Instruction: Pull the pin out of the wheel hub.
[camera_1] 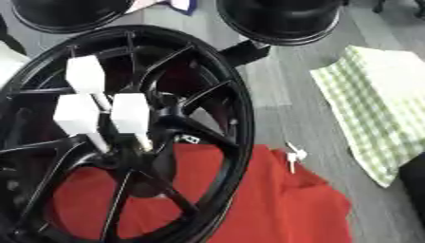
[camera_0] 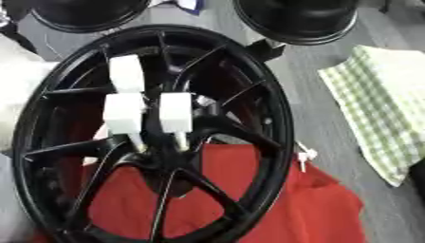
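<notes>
— Where is the pin?
— Three white block-headed pins (camera_0: 176, 114) stand in the hub of the black spoked alloy wheel (camera_0: 249, 118), which lies on a red cloth (camera_0: 282, 199) near the grey floor's (camera_1: 274, 95) front edge.
— And the hands?
— Only part of one shows, at the upper left edge.

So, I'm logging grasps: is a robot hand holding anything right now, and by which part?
Nothing is held. Only part of one robot hand shows, at the upper left edge, and the white-capped pins stand in the wheel hub with nothing gripping them.
</notes>
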`<state>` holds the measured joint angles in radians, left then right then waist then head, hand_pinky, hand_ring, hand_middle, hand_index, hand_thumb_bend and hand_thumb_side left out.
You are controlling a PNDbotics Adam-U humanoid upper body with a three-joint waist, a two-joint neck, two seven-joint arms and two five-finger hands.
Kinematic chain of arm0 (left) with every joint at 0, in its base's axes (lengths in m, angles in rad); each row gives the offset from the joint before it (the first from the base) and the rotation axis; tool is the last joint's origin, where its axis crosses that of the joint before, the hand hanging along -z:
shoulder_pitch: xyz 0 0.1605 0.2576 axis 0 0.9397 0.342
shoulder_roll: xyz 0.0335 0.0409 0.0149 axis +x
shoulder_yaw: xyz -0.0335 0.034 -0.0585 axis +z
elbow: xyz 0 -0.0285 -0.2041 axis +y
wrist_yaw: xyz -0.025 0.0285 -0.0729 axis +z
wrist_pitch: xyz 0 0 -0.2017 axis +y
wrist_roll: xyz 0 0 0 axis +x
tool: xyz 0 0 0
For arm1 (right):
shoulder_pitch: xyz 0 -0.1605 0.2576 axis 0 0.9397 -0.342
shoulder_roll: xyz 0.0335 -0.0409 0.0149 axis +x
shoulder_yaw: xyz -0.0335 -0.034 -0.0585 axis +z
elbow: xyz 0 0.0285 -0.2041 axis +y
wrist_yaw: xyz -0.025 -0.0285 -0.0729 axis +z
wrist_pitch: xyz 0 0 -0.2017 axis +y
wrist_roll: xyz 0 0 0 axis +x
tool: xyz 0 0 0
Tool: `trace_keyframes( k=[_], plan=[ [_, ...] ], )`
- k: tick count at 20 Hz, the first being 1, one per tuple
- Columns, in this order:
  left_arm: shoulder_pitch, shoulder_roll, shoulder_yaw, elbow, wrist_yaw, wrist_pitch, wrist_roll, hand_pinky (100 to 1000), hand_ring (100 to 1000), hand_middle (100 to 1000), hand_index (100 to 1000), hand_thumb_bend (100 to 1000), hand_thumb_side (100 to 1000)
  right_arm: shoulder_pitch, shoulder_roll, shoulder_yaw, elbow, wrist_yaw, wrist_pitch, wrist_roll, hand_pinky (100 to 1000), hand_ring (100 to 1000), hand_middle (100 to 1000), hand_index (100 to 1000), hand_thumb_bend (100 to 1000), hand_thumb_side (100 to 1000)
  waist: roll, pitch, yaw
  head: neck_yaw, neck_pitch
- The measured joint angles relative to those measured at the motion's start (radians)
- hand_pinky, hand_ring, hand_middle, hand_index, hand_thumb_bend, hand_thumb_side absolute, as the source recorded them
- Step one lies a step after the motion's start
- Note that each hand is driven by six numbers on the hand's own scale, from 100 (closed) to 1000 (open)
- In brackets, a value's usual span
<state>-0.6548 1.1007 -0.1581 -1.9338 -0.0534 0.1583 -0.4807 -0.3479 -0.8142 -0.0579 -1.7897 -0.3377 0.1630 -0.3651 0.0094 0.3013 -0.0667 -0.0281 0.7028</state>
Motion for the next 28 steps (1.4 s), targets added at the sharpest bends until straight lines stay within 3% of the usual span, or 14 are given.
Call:
trace_keyframes(
  k=[6, 13, 19, 28],
  plan=[
    [-0.014, 0.000, -0.039, -0.040, 0.033, -0.016, -0.078, 732, 684, 753, 835, 253, 769, -0.004, -0.001, 0.003, 0.000, 0.000, 0.003, 0.004, 806, 718, 607, 679, 100, 608, 0.002, 0.000, -0.007, -0.001, -0.001],
    [-0.022, 0.000, -0.056, -0.053, 0.099, -0.037, -0.070, 701, 614, 723, 816, 234, 734, -0.009, -0.001, 0.009, 0.000, 0.000, 0.005, 0.010, 806, 718, 608, 680, 100, 610, 0.003, 0.000, -0.013, -0.002, -0.006],
    [-0.026, 0.000, -0.072, -0.057, 0.137, -0.042, -0.067, 723, 687, 757, 827, 244, 746, -0.013, -0.001, 0.014, 0.000, 0.000, 0.006, 0.013, 807, 718, 609, 680, 100, 609, 0.003, 0.000, -0.013, -0.006, -0.012],
    [-0.093, -0.005, -0.127, -0.056, 0.076, 0.046, -0.224, 784, 772, 813, 869, 287, 665, -0.017, -0.002, 0.021, 0.000, 0.000, 0.009, 0.018, 807, 717, 610, 680, 100, 619, 0.007, 0.000, -0.018, -0.006, -0.017]
  ],
)
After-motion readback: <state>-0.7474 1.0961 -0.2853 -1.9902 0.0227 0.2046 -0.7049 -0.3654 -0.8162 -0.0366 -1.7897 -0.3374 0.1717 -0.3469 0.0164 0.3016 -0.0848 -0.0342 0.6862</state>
